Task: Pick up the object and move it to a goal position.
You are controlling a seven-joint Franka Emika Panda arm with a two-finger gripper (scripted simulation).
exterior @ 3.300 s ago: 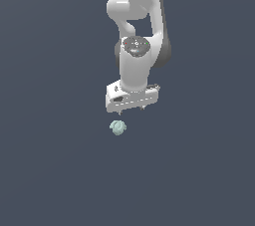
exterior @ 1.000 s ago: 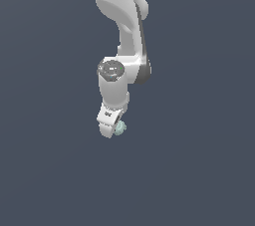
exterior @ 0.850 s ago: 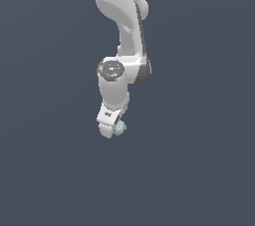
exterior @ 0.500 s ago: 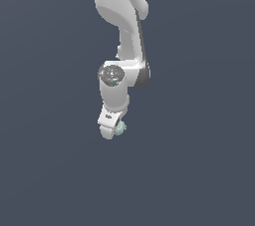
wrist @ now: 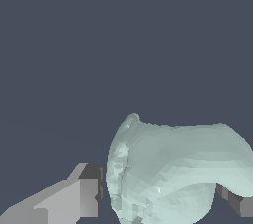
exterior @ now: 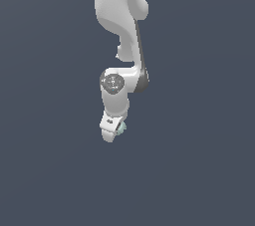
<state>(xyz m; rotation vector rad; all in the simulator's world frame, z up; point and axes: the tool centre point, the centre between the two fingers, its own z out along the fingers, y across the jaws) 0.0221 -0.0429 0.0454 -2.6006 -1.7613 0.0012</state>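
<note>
**A:** Where has the object got to?

**B:** In the wrist view the pale teal blob (wrist: 173,168) sits between the two fingers of the hand (wrist: 163,196): one grey finger (wrist: 74,196) is just off its left flank, and the tip of the other (wrist: 237,203) just shows past its far side. The hand is not yet closed on the object. In the exterior view only a sliver of teal (exterior: 121,128) peeks out beside the white hand (exterior: 112,129), on the exterior view's right of it.

**A:** And the step in hand?

**B:** I judge it to be the approach to the grasp. No goal marker shows in either view, so I cannot say how far the carry will be. Once the object is gripped, keep the squeeze steady; the blob is lumpy and rounded, so the contact is probably small and a jerk could roll it out. Move smoothly, avoid twisting the wrist, and release only once the arm is settled at the goal.

**A:** How is the arm posed?

**B:** It comes down from the top of the exterior view, bends at the round joint (exterior: 112,82) above the hand, and the hand points downward from there, tilted slightly. No counter edge is visible, so I cannot tell its height above any surface.
</note>
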